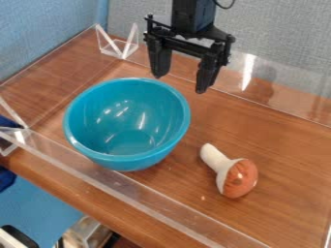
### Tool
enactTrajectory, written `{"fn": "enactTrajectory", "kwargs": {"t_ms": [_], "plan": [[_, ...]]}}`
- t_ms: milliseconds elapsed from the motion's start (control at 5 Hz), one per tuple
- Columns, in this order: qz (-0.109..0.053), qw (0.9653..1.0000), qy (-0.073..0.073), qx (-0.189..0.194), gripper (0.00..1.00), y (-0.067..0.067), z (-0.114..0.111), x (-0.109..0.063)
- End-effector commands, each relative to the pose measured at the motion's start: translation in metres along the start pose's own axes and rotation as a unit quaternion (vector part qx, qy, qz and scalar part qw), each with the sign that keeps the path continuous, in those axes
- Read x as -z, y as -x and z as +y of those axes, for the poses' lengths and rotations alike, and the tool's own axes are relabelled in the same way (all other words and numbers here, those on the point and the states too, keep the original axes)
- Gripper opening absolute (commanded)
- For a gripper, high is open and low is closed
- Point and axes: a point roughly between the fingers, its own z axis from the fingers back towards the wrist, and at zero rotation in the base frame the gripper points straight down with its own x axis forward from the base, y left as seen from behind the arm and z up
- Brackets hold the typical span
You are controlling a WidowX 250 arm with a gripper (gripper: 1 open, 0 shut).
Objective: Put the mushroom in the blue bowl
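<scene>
Black metal robot gripper (181,81): fingers spread apart, above the far rim of the large round turquoise-blue plastic bowl (126,124). Small toy mushroom, reddish-brown cap, cream stem (230,172): lying on the wooden table (246,126), near the bowl.

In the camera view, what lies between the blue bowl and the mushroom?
Only bare wooden table lies between the blue bowl and the mushroom.

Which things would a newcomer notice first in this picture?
Probably the large, glossy blue bowl on the left part of the wooden table. Next, the toy mushroom lying on its side to the right of the bowl, and the black gripper, open above the table.
</scene>
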Motion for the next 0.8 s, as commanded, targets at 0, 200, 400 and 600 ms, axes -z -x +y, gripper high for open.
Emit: {"fn": "enactTrajectory", "kwargs": {"t_ms": [0, 200, 400, 600], "plan": [[0.008, 1.0000, 0.002, -0.002, 1.00, -0.004, 0.008, -0.011], [0.016, 0.9999, 0.004, -0.004, 1.00, -0.008, 0.016, -0.023], [0.010, 0.9997, 0.005, -0.024, 1.00, 0.000, -0.009, -0.023], [0.001, 0.9993, 0.003, -0.038, 1.00, 0.008, -0.043, -0.023]]}}
